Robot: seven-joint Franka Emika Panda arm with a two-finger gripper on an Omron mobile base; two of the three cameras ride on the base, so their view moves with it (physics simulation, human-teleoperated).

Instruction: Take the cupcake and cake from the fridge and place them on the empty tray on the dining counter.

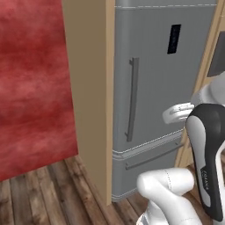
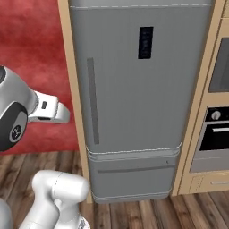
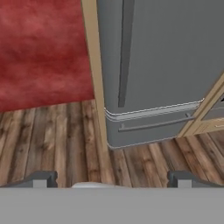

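Red wall, wood floor – fridge [image 2: 138, 89] shut, door likely heavy and stiff, grab handle [image 2: 92, 100] – gripper [image 3: 111, 180] spread, empty.

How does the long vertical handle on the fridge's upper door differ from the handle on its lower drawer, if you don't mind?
The upper door handle runs vertically; the drawer handle runs horizontally. The upper door handle sits near the door's left edge, while the drawer handle spans most of the drawer's width. Both are grey bars on the closed fridge.
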